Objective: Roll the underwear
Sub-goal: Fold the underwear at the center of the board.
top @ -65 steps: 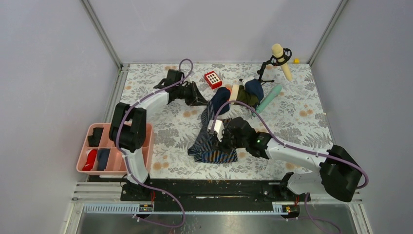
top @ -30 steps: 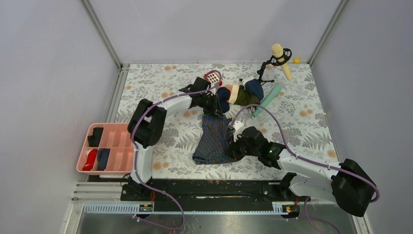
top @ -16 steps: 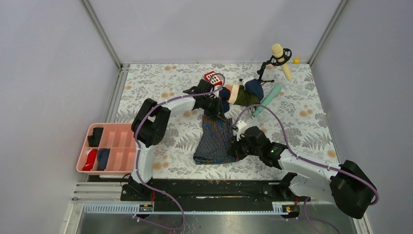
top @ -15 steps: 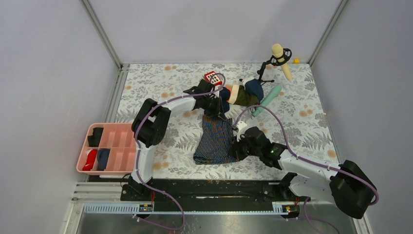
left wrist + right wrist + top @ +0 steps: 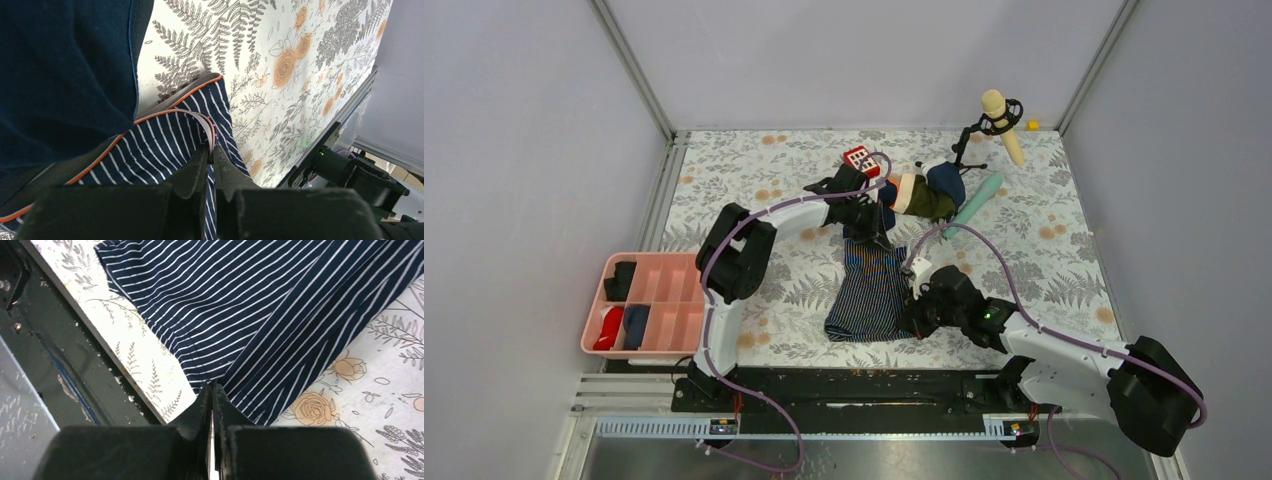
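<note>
Two claws hold one garment. Lowest in the overhead view, the right gripper [image 5: 211, 389] has its fingers pressed together on the near hem of the underwear [image 5: 869, 290], soft dark navy boxer shorts with thin pale stripes. It pinches their lower right corner, just beside the black front rail [image 5: 844, 385]. The underwear lies spread on the floral-printed table cover [image 5: 764, 180], running from that corner up toward the middle of the frame. At its upper end the left gripper [image 5: 210, 150] is closed on a fold of the grey, orange-piped waistband [image 5: 200, 117]. A plain navy cloth [image 5: 60, 75] overlaps that waistband. Farther up lies a dark green and tan garment [image 5: 921, 196]. A pink compartment tray [image 5: 667, 288] sits well apart at the left.
</note>
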### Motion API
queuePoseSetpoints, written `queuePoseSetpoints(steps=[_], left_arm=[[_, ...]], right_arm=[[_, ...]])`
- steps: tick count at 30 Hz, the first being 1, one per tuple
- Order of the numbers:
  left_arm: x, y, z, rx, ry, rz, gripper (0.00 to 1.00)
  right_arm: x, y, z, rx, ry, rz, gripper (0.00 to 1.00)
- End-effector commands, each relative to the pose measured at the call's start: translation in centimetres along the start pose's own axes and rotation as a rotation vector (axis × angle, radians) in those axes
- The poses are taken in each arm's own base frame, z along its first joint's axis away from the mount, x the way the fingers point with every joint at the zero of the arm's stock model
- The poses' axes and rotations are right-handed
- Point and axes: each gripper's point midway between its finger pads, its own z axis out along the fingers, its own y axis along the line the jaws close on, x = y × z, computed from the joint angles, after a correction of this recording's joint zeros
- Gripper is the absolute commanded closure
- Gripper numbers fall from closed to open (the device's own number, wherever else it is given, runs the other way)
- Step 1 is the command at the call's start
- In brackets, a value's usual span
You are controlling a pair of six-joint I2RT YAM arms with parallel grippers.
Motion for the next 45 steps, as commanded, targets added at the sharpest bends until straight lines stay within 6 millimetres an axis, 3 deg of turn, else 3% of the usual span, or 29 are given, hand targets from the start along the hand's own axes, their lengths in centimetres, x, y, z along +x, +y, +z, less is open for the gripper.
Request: queuePoseSetpoints(steps=[1, 12, 20, 25, 37, 45], left_arm=[[-1.3, -2.9, -2.5, 0.037, -0.051, 0.066, 1.00], [-0.5, -4.3, -4.3, 0.055, -0.046, 0.070, 1.00], [1.1, -3.9, -1.7, 0.042, 0.016, 0.077, 1.00], [1.6, -3.9, -0.1, 0.034, 0.030, 0.090, 1.00], [0.4, -3.3, 1.8, -0.005, 0.011, 0.091, 1.00], [0.2, -3.0, 2.5, -0.010, 0.010, 0.074, 0.99]], right_arm=[[-1.7, 1.3, -0.5, -0.055, -0.028, -0.024, 1.00], [-1.6, 2.9, -1.0, -0.140, -0.016, -0.009, 1.00], [-0.3, 0.6, -0.5, -0.012, 0.002, 0.069, 1.00], [0.1, 0.3, -0.4, 0.001, 0.007, 0.076, 1.00], [0.8, -1.1, -0.3, 0.082, 0.025, 0.109, 1.00], [0.7, -1.6, -0.6, 0.110, 0.022, 0.102, 0.93]])
